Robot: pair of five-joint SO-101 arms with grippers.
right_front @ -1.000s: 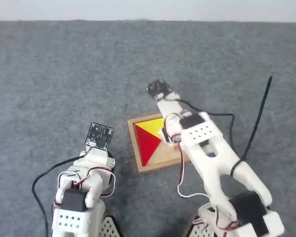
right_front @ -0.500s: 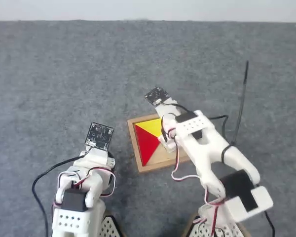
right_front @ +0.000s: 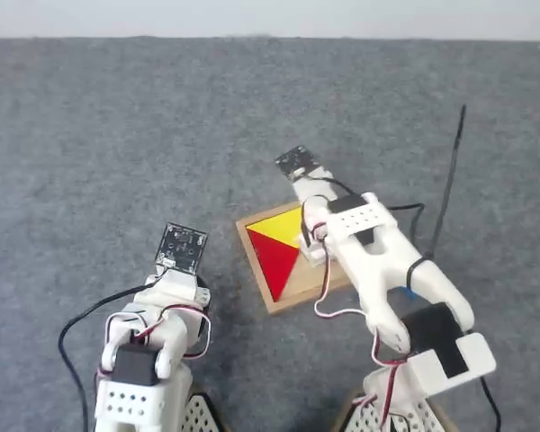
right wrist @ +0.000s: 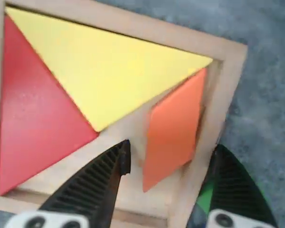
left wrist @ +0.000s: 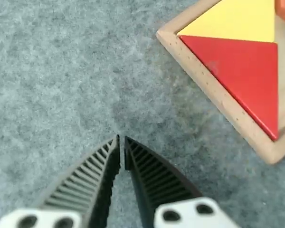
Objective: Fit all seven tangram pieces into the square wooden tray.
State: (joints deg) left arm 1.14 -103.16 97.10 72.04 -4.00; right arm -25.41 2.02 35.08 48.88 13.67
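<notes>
The square wooden tray [right_front: 279, 304] lies mid-table with a red triangle [right_front: 279, 261] and a yellow triangle [right_front: 283, 229] in it. My right arm [right_front: 364, 238] hangs over the tray's right half. My right gripper [right wrist: 171, 159] is open just above the tray. An orange parallelogram [right wrist: 173, 130] lies between its fingers, against the tray's wall [right wrist: 228, 95], beside the yellow triangle [right wrist: 109, 71] and the red triangle [right wrist: 33, 123]. My left gripper [left wrist: 121, 140] is shut and holds nothing, low over the grey mat, short of the tray's corner [left wrist: 166, 35].
Grey mat [right_front: 117, 135] covers the table around the tray. A green patch [right wrist: 206, 194] shows by my right finger outside the tray wall. A blue bit [right_front: 409, 292] peeks from under the right arm. My left arm [right_front: 162, 324] rests at the front left.
My right arm has shifted slightly right. The tray has turned a little and its near corner has slid right. The left arm has not moved.
</notes>
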